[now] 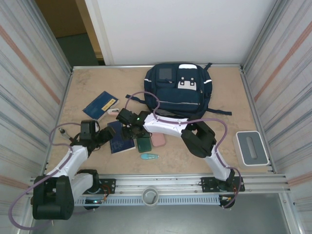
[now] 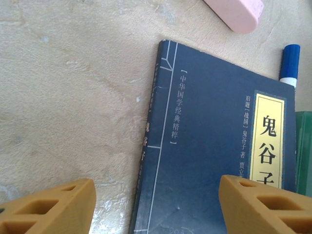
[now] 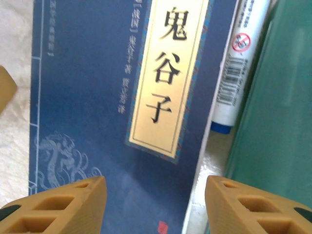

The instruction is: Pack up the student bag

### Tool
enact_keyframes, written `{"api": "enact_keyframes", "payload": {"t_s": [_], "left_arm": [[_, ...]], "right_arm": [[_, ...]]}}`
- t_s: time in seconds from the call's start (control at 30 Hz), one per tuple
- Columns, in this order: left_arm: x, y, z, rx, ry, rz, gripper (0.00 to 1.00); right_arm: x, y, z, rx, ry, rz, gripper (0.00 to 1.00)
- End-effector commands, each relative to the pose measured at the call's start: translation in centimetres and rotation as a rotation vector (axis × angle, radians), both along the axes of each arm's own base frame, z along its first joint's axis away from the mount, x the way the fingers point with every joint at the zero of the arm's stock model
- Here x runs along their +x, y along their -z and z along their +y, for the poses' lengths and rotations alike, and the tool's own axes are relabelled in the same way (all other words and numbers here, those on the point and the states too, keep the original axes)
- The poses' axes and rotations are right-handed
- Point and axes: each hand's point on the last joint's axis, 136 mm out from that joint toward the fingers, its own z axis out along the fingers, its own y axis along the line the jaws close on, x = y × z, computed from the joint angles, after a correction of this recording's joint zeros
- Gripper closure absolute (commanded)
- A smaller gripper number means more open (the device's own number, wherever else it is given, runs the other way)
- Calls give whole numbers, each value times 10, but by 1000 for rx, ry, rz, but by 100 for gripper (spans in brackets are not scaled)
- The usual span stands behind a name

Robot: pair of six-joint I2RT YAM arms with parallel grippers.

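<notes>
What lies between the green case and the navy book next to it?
A white marker with a blue end, lying alongside the book and the green case, seen in the right wrist view.

Soft, even light falls from above in the top view, leaving faint shadows under the arms on the pale surface (image 1: 87,87). The wrist views are bright and slightly washed; the book cover (image 3: 87,122) lettering is mildly blurred, the near jaws soft-edged
</notes>
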Motion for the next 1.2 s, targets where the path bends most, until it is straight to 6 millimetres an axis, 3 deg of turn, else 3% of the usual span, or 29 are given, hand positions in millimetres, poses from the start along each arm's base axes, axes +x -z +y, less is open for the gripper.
{"api": "enact_keyframes", "payload": {"t_s": [0.0, 0.17, 0.43, 0.7, 0.93, 1.17], "left_arm": [[1, -2, -6, -11, 31, 4, 34], [2, 0, -2, 2, 13, 13, 35], [5, 2, 10, -7, -42, 16, 38], [5, 0, 9, -12, -38, 6, 44], [5, 2, 5, -32, -18, 11, 52], [8, 8, 8, -27, -50, 23, 58]], "right_arm": [[-4, 18, -6, -85, 31, 15, 45], [-3, 25, -3, -122, 39, 23, 46], [5, 18, 15, -112, 40, 2, 45], [10, 26, 4, -185, 48, -30, 34], [3, 36, 24, -136, 1, 33, 33], [8, 38, 32, -109, 5, 51, 36]]}}
